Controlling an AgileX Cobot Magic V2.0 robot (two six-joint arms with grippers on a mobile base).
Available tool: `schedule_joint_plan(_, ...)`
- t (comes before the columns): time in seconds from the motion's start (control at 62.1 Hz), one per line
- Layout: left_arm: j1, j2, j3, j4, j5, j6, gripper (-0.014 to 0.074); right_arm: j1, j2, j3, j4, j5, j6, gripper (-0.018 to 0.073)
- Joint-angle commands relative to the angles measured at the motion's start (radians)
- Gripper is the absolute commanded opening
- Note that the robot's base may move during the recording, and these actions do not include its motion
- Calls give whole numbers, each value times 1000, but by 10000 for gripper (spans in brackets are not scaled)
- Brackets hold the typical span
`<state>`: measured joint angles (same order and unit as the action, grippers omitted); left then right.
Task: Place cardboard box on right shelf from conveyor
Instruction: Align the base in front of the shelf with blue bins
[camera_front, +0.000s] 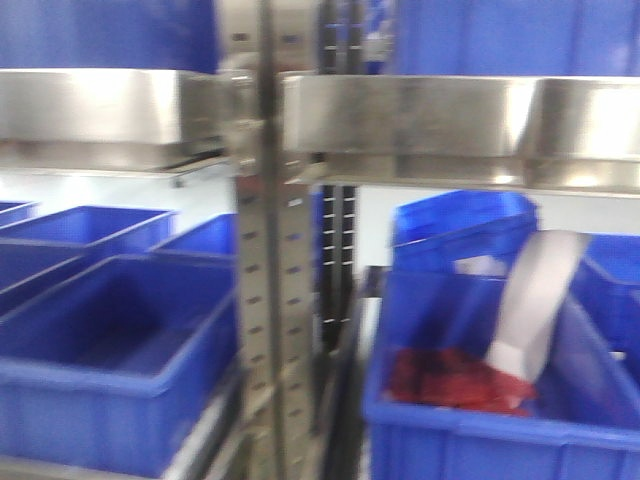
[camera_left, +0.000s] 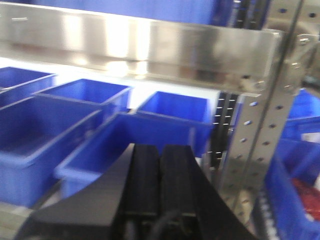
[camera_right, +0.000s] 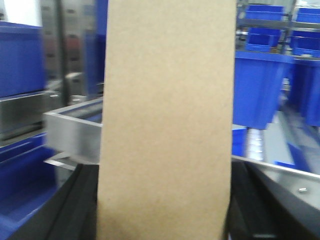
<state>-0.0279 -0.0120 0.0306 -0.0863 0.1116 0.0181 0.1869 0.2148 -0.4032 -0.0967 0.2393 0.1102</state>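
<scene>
At the left, the left gripper has its black fingers pressed together on nothing, facing blue bins. Farther right, the right shelf shows its shiny front lip. The right gripper pinches the cardboard box upright between its fingers, close before a steel rim.

The left tool has its two black fingers pressed flat together, gripping nothing. The right tool is spread wide, a dark finger on each side of the cardboard box it clamps.
</scene>
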Motion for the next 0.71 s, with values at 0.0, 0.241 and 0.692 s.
schedule_joint_plan(0.0, -4, -5, -3, -5, -82, -3, -119, -5, 10, -30, -16, -111, -10, 41)
schedule_joint_plan(0.241, -4, -5, -3, -5, -82, -3, -119, -5, 10, -30, -16, -111, -10, 41)
schedule_joint_plan(0.692, -4, -5, -3, -5, -82, -3, -119, -5, 10, -30, -16, -111, -10, 41)
